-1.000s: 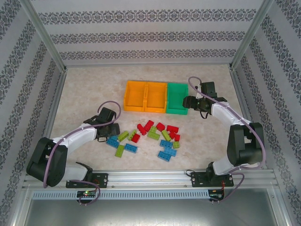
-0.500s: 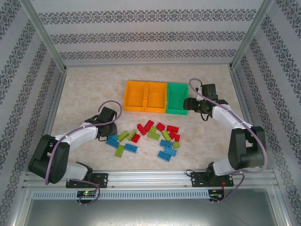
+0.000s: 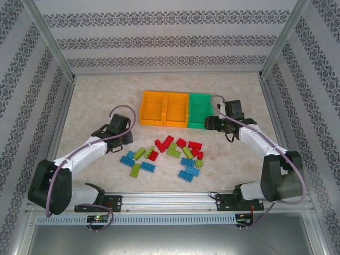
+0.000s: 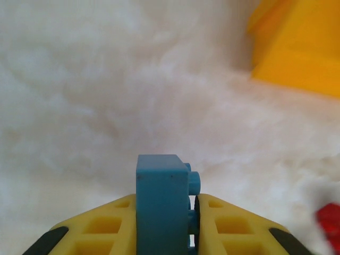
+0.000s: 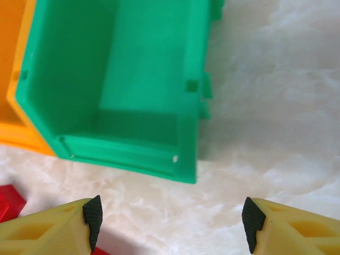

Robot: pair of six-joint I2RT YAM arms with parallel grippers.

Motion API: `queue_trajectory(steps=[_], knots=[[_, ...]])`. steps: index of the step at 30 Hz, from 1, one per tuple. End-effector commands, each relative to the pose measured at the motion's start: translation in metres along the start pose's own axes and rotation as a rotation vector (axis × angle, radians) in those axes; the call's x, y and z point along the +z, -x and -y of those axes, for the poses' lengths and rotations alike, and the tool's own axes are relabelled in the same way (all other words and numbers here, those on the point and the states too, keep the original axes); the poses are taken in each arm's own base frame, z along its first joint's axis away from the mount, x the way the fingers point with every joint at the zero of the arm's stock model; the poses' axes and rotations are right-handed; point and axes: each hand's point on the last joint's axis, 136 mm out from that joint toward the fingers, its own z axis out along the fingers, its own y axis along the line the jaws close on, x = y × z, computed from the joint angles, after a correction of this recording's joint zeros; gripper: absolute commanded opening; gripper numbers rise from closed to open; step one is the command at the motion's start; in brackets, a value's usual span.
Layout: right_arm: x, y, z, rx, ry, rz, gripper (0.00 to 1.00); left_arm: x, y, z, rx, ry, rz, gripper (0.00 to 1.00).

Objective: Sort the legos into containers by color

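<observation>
On the pale marbled worktop [image 3: 95,101], the step in hand is judged to be the carrying of one picked brick. The two orange open-topped plastic bins [image 3: 163,109] and the green open-topped plastic bin [image 3: 199,110] are ranged ahead of both arms. The scatter of red, sky-blue and lime-green studded plastic bricks [image 3: 170,154] is spread between the arms.

The left pincer [image 3: 121,139] is clamped on a sky-blue studded plastic brick [image 4: 159,202], with an orange bin ahead and to its right. The right pincer [image 5: 172,218] is held apart with nothing gripped, the green bin just ahead.

Next, the brick must be brought above the bin chosen for blue, presumably an orange one, and released inside its rim.

A second ago the left pincer was apart and low at the scatter's edge. It has since been closed and drawn towards the bins. The right pincer has been shifted slightly, its gap unchanged.
</observation>
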Motion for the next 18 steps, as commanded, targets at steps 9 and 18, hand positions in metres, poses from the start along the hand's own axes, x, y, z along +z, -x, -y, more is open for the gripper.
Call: queue_trajectory(steps=[9, 18], knots=[[0.003, -0.044, -0.035, -0.108, 0.053, -0.059, 0.71, -0.003, 0.111, 0.108, 0.081, -0.315, 0.113, 0.16], [0.004, -0.088, -0.050, -0.068, 0.052, -0.182, 0.70, 0.048, 0.136, 0.132, 0.039, -0.288, 0.058, 0.17]])
